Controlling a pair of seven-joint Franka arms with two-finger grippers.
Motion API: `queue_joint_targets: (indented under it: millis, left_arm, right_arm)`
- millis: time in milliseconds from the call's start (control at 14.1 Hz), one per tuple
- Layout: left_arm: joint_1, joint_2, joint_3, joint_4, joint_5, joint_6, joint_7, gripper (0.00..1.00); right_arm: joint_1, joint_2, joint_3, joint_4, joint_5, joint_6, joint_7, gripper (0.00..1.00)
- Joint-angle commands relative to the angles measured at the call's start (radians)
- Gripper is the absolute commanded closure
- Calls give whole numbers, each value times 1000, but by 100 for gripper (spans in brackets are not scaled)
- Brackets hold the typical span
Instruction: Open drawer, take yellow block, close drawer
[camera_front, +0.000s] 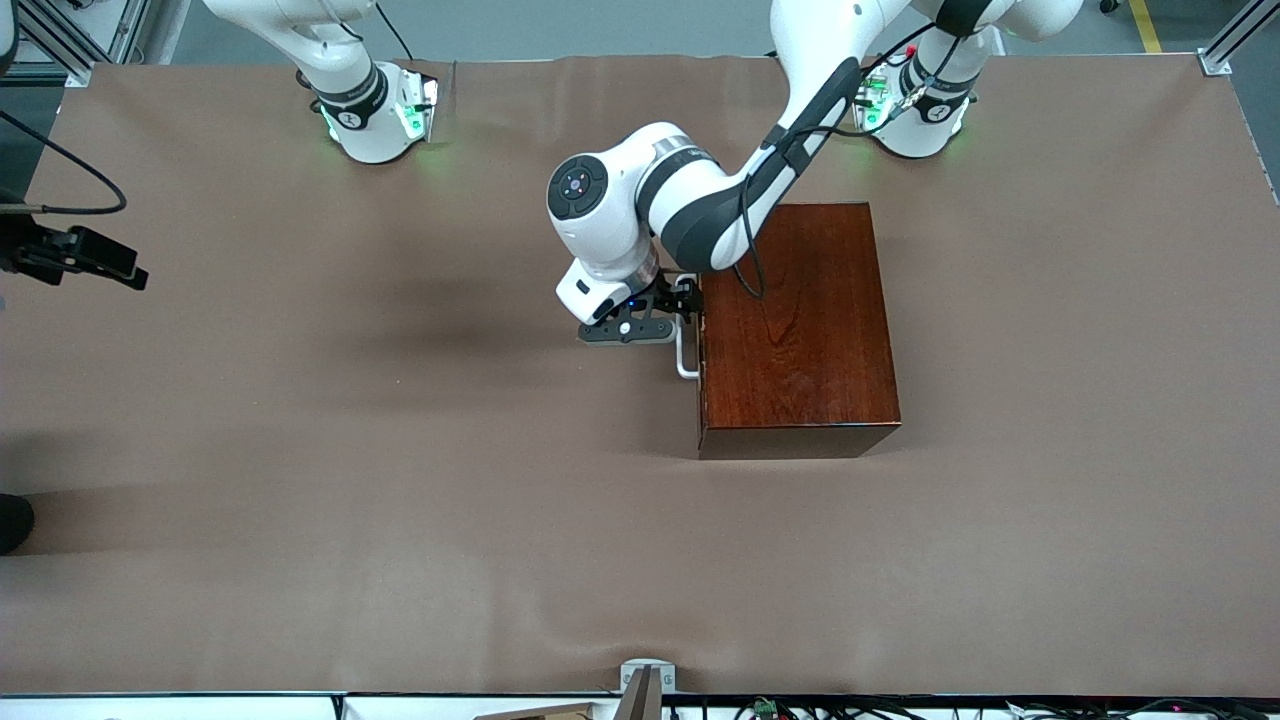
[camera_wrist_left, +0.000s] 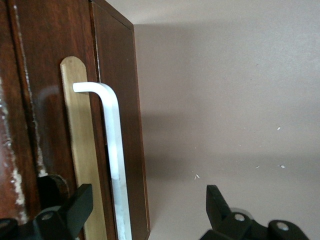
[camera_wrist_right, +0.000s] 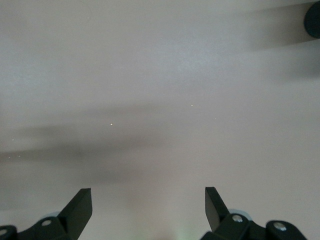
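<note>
A brown cloth (camera_front: 400, 520) covers the table, faintly creased along its near edge; a metal bracket (camera_front: 648, 678) sits at six o'clock on that edge. At about three o'clock from the cloth's centre stands the dark reddish-brown box (camera_front: 795, 330), its drawer shut, the white handle (camera_front: 686, 350) on the face toward the right arm's end. The left gripper (camera_front: 690, 305) sits at that handle, fingers spread with the bar between them, not pinching it. The yellow block cannot be seen. The right arm waits at eleven o'clock; the right gripper (camera_wrist_right: 148, 207) hangs spread over bare cloth
</note>
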Motion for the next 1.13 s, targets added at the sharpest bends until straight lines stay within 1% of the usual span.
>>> queue_joint_targets:
  millis: [0,709,851,1063]
  left_arm:
    - [-9,23,1,25,23,16,-23,0]
    - [-12,53,1,22,25,30,-23,0]
    - [-12,57,1,22,23,33,-49,0]
    - [-14,57,-1,24,23,83,-54,0]
  right_arm:
    - [6,14,1,18,12,-3,13,0]
    - [12,22,1,18,12,-2,13,0]
    - [12,23,2,18,13,-2,13,0]
    - [13,23,2,18,13,-2,13,0]
